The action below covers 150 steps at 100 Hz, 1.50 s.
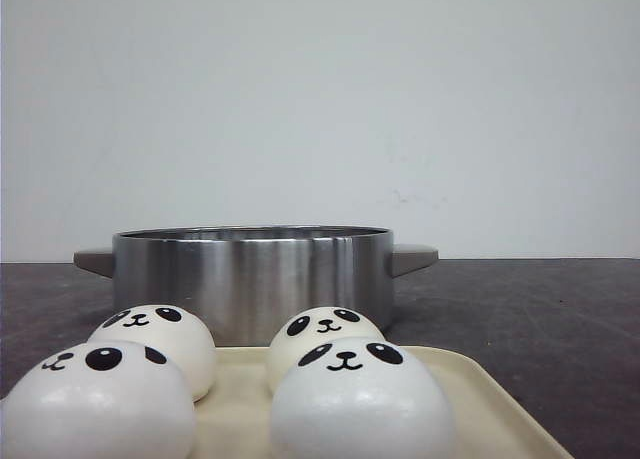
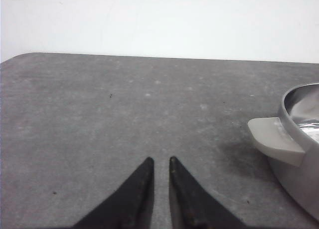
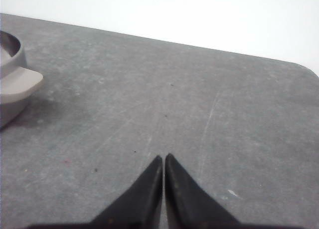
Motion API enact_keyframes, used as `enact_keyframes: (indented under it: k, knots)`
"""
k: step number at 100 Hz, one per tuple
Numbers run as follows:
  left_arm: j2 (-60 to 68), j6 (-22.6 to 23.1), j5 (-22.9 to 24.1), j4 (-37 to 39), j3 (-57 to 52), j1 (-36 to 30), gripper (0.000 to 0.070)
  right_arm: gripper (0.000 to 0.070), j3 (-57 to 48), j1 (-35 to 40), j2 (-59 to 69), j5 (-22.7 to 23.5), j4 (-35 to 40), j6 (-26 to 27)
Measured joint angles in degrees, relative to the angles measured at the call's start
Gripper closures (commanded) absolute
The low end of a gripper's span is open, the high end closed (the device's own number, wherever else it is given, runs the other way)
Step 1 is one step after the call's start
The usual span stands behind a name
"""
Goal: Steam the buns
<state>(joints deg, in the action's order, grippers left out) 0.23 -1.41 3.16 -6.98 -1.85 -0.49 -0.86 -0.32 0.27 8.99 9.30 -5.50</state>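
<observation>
So nothing's been picked up yet as far as I can tell. All four panda buns sit on the cream tray (image 1: 470,399) at the near edge of the desk (image 1: 560,319): front-left bun (image 1: 95,404), back-left bun (image 1: 160,341), back-right bun (image 1: 322,337), front-right bun (image 1: 358,404). The steel pot (image 1: 255,279) stands just behind the tray with no lid on it, grey handles sticking out either side.

Neither arm shows in the front view. In its wrist view the left gripper (image 2: 161,161) hangs over bare desk with the pot's handle (image 2: 276,139) off to one side; its jaws stand nearly together with only a thin gap, holding nothing. The right gripper (image 3: 164,158) is the same story on the other side of the pot, jaws closed tip to tip, nothing between them.

What could go wrong from here (my guess, mind you):
- The buns look soft, so squeezing too hard could dent them or make one pop out sideways.
- The left pair look close to touching, and so do the right pair, so jaws opening around a front bun may shove the one behind it toward the pot.
- The pot wall rises well above the tray, so a bun carried too low would hit the rim and drop on the desk.
- Bumping a handle could slide the pot.
</observation>
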Motion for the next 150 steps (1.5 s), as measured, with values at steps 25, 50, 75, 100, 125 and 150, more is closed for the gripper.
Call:
enact_keyframes:
  k: [25,50,75,100,125,150]
  knots:
    - [0.0,0.0,0.0,0.0,0.0,0.0,0.0684,0.0693,0.0,0.0,0.0,-0.2,0.0,-2.3]
    - [0.0,0.0,0.0,0.0,0.0,0.0,0.0684,0.0693,0.0,0.0,0.0,0.4,-0.1,-3.0]
    - [0.0,-10.7,-1.7,3.3,0.0,0.0,0.0684,0.0693,0.0,0.0,0.0,6.8,-9.9,10.0]
    - [0.1,-28.9,-11.6,1.6,-2.0,0.0,0.0686,0.0694,-0.8,0.0,0.0,7.4,-18.0,28.6]
    - [8.4,-32.8,-18.0,-7.0,-21.6,0.0,0.0685,0.0694,-20.2,0.0,3.9,8.4,6.1,33.5]
    - [30.2,-22.9,-23.9,-19.5,-48.5,0.0,0.0686,0.0694,-43.6,0.0,16.7,8.5,22.2,19.1]
